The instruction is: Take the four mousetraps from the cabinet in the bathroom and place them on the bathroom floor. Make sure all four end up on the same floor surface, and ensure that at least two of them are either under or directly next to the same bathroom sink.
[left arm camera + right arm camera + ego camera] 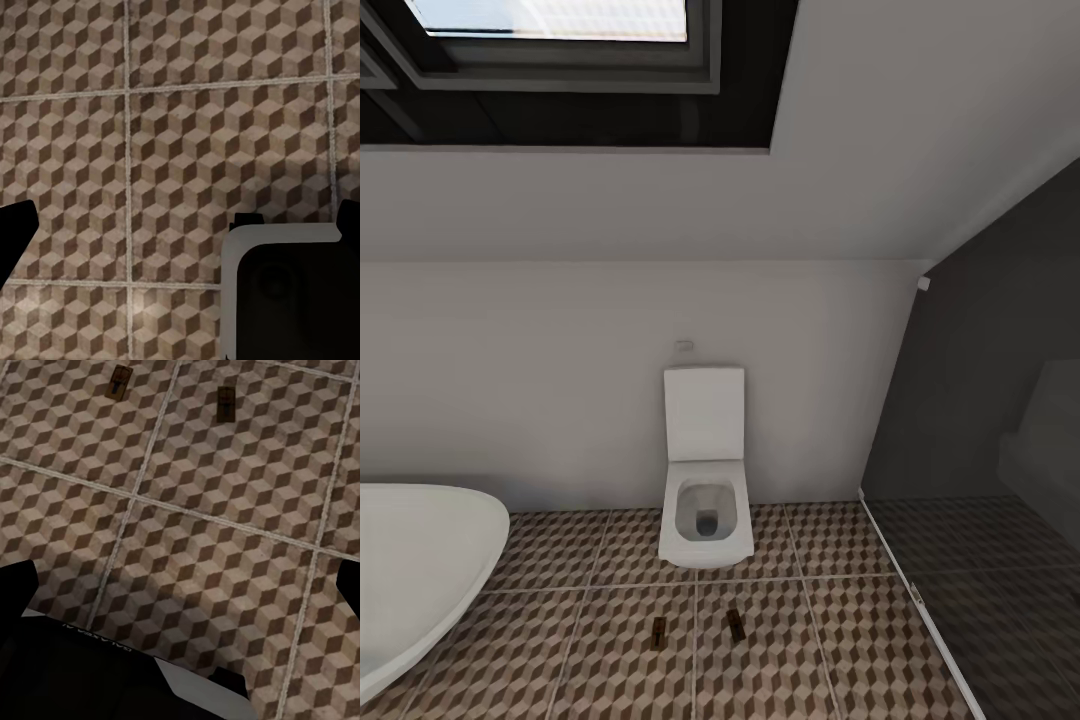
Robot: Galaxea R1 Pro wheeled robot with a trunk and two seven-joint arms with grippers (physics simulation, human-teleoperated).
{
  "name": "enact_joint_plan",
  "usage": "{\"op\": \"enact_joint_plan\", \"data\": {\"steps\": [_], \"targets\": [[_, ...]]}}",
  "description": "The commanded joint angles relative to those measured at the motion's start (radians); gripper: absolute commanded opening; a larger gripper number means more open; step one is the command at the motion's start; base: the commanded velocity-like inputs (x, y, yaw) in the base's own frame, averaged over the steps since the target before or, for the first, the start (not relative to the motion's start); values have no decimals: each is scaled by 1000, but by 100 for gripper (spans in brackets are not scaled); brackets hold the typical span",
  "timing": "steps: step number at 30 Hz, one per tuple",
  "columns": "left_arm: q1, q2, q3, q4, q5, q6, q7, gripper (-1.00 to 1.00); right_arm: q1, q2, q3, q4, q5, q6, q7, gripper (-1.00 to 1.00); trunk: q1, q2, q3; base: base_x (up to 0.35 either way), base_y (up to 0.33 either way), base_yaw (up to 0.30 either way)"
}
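Two mousetraps are lying flat on the bathroom floor [840,650] in front of the toilet [706,500], one [659,632] at about seven o'clock from the bowl and the other [736,624] at about five o'clock. They are sitting on neighbouring tiles, a grout line running between them, well apart from each other and close to the toilet without touching it. From the right wrist camera the same pair is showing far off on the cube-patterned tiles — one trap [118,382] and the other [226,402], each on its own tile.

The bathtub [420,560] is curving in at nine o'clock of the head view, its white rim hanging over the tiles. A dark glass panel [980,450] is standing at three o'clock, and a window [550,20] is sitting overhead at twelve.

The left gripper [180,225] is hanging over bare tiles, its dark fingertips far apart and holding nothing. The right gripper [184,585] is also spread wide over the floor — nothing between its fingers
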Motion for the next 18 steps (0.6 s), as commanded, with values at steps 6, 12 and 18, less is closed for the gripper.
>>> {"op": "enact_joint_plan", "data": {"steps": [6,12,18], "targets": [[-2,-1,-8,3,4,-5,1,100,-1,0,-3,1,6,-3,0,100,1,-2,-2,0,0,0],[-2,-1,-9,3,4,-5,1,100,-1,0,-3,1,6,-3,0,100,1,-2,-2,0,0,0],[-2,-1,-8,3,4,-5,1,100,-1,0,-3,1,6,-3,0,100,1,-2,-2,0,0,0]]}}
